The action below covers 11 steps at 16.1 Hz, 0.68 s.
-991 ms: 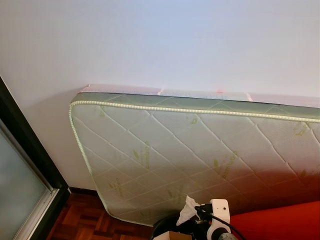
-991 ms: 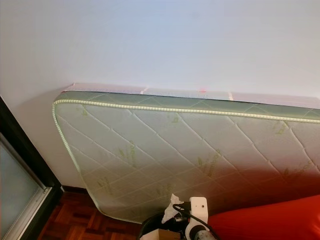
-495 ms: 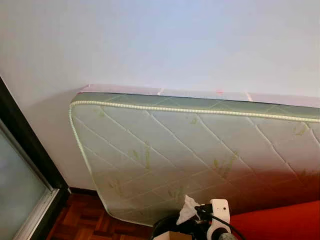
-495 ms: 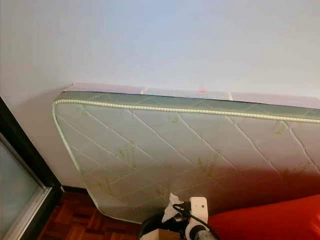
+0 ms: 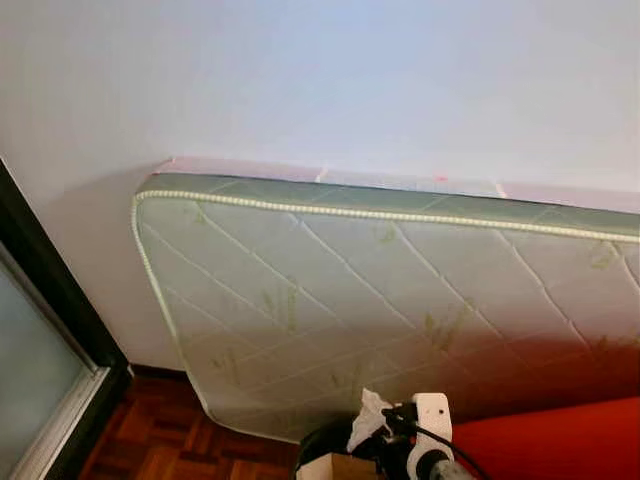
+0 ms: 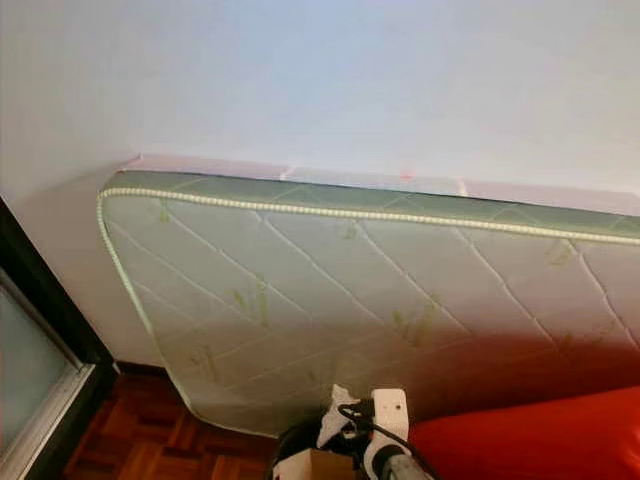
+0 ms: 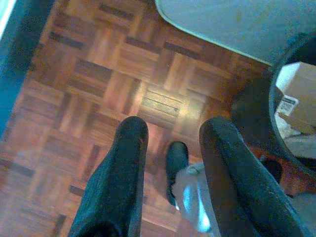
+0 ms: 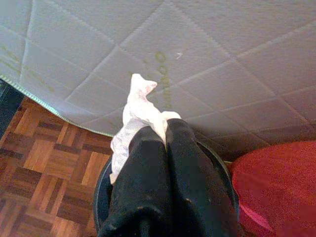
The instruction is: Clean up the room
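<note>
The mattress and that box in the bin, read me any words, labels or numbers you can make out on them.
None can be read.
Mattress: green printed marks repeated across the quilting, too blurred to read.
Cardboard box in the black bin: a white label with dark print, too small to read.

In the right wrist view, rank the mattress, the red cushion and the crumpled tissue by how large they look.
1. Mattress, spanning most of the background.
2. Red cushion, cut off by the frame edge, so its full extent is unknown.
3. Crumpled tissue, pinched in the right tool above the dark bin; nearness to the camera enlarges it.
</note>
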Motion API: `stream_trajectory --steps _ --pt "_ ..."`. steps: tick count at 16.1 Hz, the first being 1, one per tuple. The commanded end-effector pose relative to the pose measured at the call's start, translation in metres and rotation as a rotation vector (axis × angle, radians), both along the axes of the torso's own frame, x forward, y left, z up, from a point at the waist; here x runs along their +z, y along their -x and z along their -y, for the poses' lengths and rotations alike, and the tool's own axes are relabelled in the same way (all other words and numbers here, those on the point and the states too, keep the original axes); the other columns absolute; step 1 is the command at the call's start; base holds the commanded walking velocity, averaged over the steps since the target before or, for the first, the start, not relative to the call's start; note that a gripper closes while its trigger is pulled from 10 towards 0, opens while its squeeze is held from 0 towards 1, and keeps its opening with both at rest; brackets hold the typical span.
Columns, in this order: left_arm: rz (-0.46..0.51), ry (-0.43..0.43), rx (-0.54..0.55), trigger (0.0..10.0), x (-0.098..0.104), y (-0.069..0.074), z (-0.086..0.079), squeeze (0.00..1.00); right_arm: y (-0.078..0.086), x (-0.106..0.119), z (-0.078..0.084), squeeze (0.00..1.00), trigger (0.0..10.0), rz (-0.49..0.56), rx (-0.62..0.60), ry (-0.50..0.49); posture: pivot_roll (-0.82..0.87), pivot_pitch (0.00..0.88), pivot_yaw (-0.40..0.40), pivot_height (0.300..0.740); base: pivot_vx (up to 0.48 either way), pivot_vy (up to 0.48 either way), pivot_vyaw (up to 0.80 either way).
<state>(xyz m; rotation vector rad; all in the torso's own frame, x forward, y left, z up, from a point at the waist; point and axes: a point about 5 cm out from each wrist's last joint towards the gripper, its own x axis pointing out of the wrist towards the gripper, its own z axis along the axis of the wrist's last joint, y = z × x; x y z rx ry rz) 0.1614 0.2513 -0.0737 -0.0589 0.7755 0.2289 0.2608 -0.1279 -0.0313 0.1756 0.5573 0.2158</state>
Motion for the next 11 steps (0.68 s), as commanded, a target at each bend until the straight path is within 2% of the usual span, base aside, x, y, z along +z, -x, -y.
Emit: stream_trajectory --steps 1,5,11 --pt "-0.006 -0.001 0.026 10.0 -0.0009 0.0049 -0.0038 0.0 -0.0025 0.0021 0.0 0.0 10.0 0.007 0.009 0.001 0.11 0.119 -0.058 0.695 0.0 0.0 0.0" --pt "-0.006 -0.002 0.025 10.0 -0.0006 0.0047 -0.0046 0.0 -0.0024 0.0023 -0.0003 0.0 10.0 0.012 0.009 -0.003 0.11 0.119 -0.057 0.67 0.0 0.0 0.0" --pt "-0.005 -0.005 0.022 10.0 -0.0004 0.0046 -0.005 0.0 -0.0016 0.0017 0.0008 0.0 10.0 0.01 0.003 -0.001 0.12 0.123 -0.054 0.67 0.0 0.0 0.0"
